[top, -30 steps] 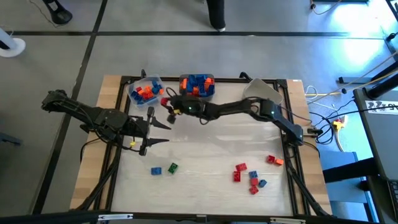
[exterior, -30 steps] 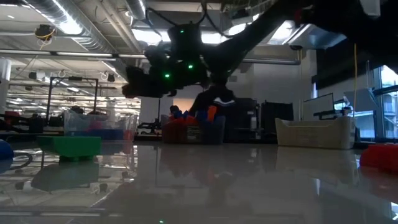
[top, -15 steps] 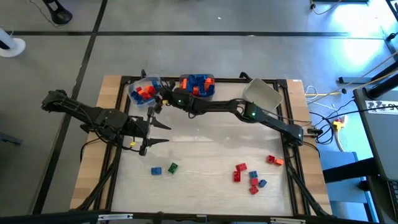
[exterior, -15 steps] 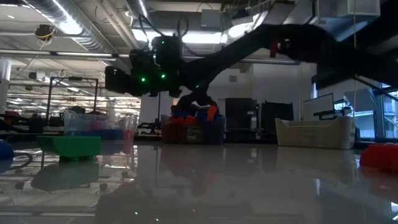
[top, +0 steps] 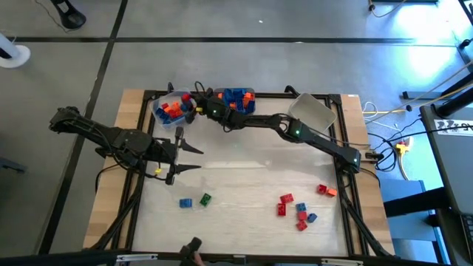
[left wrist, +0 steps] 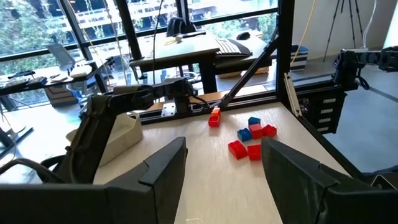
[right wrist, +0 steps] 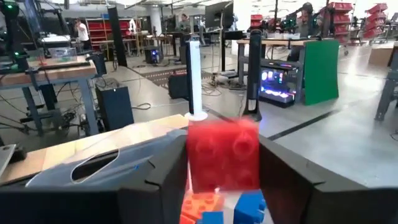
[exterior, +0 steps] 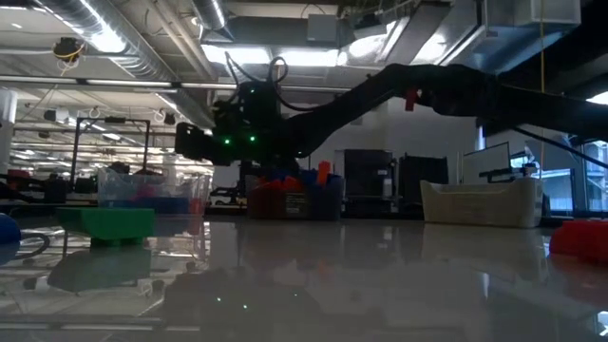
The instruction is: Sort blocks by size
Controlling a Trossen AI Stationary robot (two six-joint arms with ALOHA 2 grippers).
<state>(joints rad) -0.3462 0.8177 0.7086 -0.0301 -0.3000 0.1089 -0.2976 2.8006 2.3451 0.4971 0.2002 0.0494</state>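
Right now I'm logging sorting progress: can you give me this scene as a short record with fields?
right gripper: over the clear bin at the table's far edge, a red block between its fingers
left gripper: open, empty, waiting over the table's left side
middle bin: holds blue and orange blocks
white bin: far right corner, contents not visible
loose blocks, right: red and blue cluster near the front
loose blocks, left: one blue, one green

Red block [right wrist: 222,152] between dark fingers [right wrist: 292,186]; orange and blue blocks [top: 172,108] in far bins; pale wood table [top: 244,188].
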